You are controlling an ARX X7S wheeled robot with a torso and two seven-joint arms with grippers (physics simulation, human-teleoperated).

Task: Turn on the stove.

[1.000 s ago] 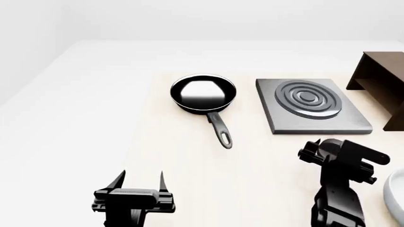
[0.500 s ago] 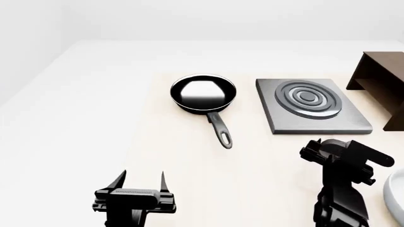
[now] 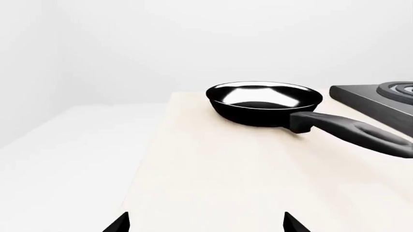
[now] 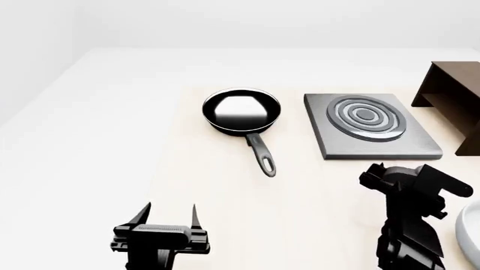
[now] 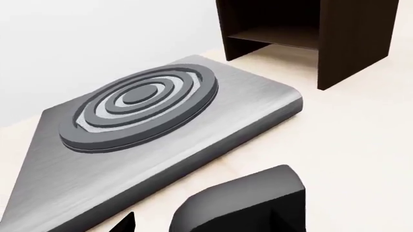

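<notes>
The stove (image 4: pixel 371 126) is a grey square slab with ringed burner, at the table's right; it also fills the right wrist view (image 5: pixel 161 116). Its knob shows partly in the head view. A black rounded block (image 5: pixel 242 200), the knob, lies right before my right gripper (image 5: pixel 206 224), hiding one fingertip. My right gripper (image 4: pixel 408 177) hovers just in front of the stove's near edge and looks open. My left gripper (image 4: pixel 168 216) is open and empty near the front left, its tips showing low in the left wrist view (image 3: pixel 205 223).
A black frying pan (image 4: pixel 241 109) with its handle toward me sits left of the stove; it also shows in the left wrist view (image 3: pixel 264 101). A dark brown shelf (image 4: pixel 453 95) stands right of the stove. A white bowl's rim (image 4: pixel 471 230) shows at the right edge.
My right gripper has shifted slightly to the right, staying in front of the stove. The left arm, pan and stove have not moved.
</notes>
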